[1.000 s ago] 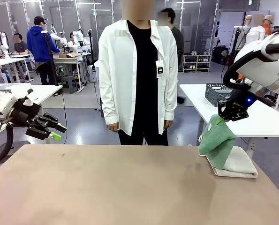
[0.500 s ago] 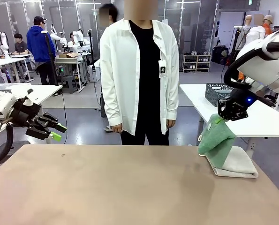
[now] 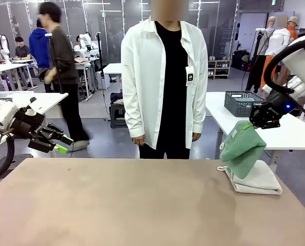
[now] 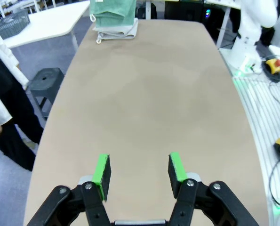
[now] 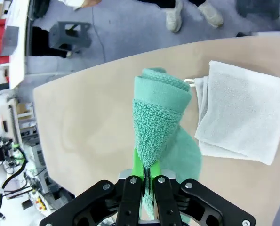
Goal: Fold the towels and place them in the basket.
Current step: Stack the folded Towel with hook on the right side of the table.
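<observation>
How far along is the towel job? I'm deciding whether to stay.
Done: the off-white towel lies folded at the table's right end. In hand: the right gripper has its jaws shut on the green towel, lifted above the off-white one. Left: both towels must go into the dark basket on the next table. The left gripper waits open, empty.

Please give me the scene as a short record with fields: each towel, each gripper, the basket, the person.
green towel: folded, hanging from the right gripper, above the table
white towel: folded, lying flat at the table's right edge
right gripper: shut on the green towel
left gripper: open, holding nothing, at the left side
basket: dark mesh, on the far white table
person: standing at the far side, arms down
</observation>
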Motion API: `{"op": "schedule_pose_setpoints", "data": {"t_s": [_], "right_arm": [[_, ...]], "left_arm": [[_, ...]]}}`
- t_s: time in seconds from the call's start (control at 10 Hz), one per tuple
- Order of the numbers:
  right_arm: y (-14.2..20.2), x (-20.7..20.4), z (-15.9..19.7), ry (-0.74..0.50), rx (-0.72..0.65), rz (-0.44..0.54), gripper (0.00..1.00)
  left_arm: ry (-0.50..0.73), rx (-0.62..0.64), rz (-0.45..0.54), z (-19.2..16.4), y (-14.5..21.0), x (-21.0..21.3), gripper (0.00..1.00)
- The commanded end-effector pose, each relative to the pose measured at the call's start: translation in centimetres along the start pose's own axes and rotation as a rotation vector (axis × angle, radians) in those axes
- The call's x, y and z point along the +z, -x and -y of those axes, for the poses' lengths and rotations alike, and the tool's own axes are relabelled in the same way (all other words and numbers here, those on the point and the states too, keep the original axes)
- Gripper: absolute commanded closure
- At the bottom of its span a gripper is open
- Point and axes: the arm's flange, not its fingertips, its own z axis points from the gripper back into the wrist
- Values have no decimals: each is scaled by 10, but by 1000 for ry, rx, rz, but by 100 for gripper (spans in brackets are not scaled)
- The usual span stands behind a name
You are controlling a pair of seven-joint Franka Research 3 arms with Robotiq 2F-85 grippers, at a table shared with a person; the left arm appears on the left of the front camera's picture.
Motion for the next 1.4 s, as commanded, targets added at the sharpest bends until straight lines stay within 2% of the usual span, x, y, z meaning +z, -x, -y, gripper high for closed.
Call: {"op": "schedule_pose_setpoints", "data": {"t_s": [0.0, 0.3, 0.7, 1.3], "right_arm": [[-16, 3, 24, -138, -38, -65, 94], [-24, -8, 58, -221, -123, -85, 94], [-38, -24, 101, -302, -168, -32, 94], [-41, -24, 165, -224, -193, -131, 94]], "left_arm": [[-6, -1, -1, 1, -3, 1, 37], [-6, -1, -1, 1, -3, 1, 37], [-6, -1, -1, 1, -3, 1, 37], [-6, -1, -1, 1, -3, 1, 37]]}}
